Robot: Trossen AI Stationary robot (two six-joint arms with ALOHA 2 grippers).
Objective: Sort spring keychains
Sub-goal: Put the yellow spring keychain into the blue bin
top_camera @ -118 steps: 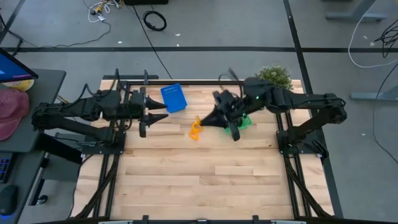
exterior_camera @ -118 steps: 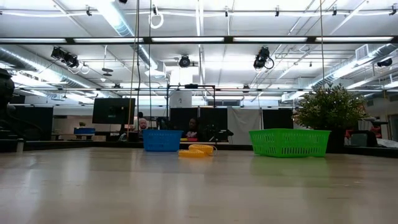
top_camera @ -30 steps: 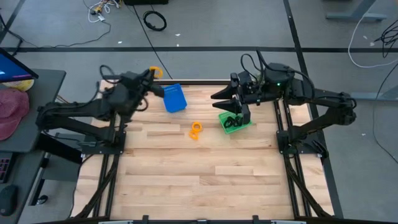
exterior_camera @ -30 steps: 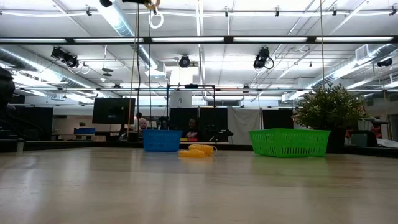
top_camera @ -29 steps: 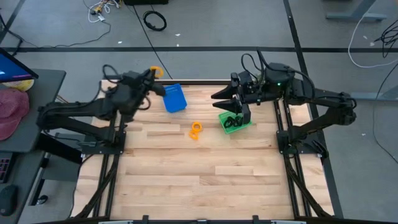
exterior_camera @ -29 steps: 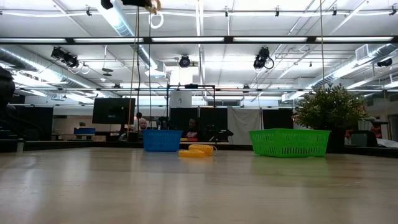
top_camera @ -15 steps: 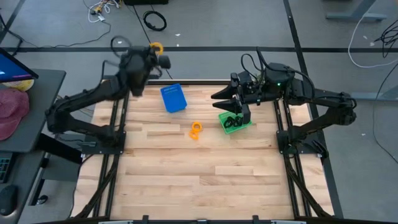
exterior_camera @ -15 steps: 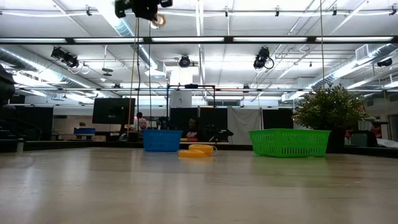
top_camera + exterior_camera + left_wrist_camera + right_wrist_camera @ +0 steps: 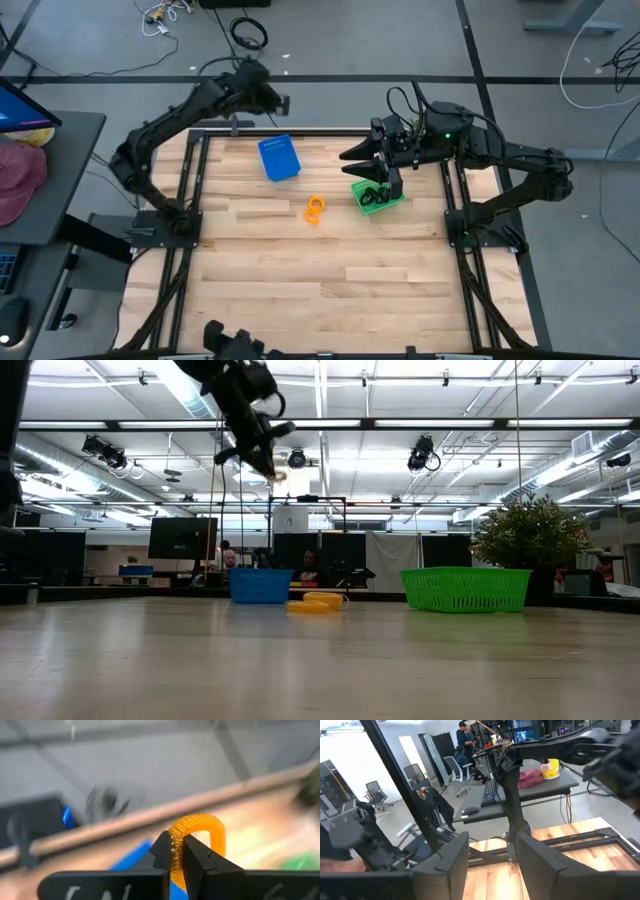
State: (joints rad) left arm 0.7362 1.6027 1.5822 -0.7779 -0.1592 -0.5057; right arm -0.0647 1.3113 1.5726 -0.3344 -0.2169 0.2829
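Observation:
An orange spring keychain [image 9: 199, 826] is pinched in my left gripper [image 9: 283, 101], which hangs high over the table's far edge, just beyond the blue bin [image 9: 280, 158]. The low view shows that gripper [image 9: 268, 468] slanting downward above the blue bin [image 9: 261, 586]. More orange spring keychains [image 9: 316, 208] lie on the wood between the blue bin and the green bin [image 9: 379, 196]. My right gripper [image 9: 357, 166] is level and open above the green bin's left side, nothing between its fingers [image 9: 451, 862]. My left gripper pinches the orange keychain's coil [image 9: 174, 851] between its two fingertips. The rest of the loop arches out past the fingers [image 9: 161, 854], lifted clear of the table. The fingers slant downward from the table's left far side.
A potted plant [image 9: 530, 532] stands at the far right behind the green bin [image 9: 466, 589]. A black cable coil [image 9: 249, 33] lies on the floor beyond the table. A desk with a pink cap [image 9: 20, 172] is at the left. Bare wood spans the near half.
My left arm has swung from over the table's left side toward the far edge, stretching out. Its gripper has tipped downward and sunk a little, and now has the orange keychain pinched. My right arm has shifted and risen a little, and its gripper has opened.

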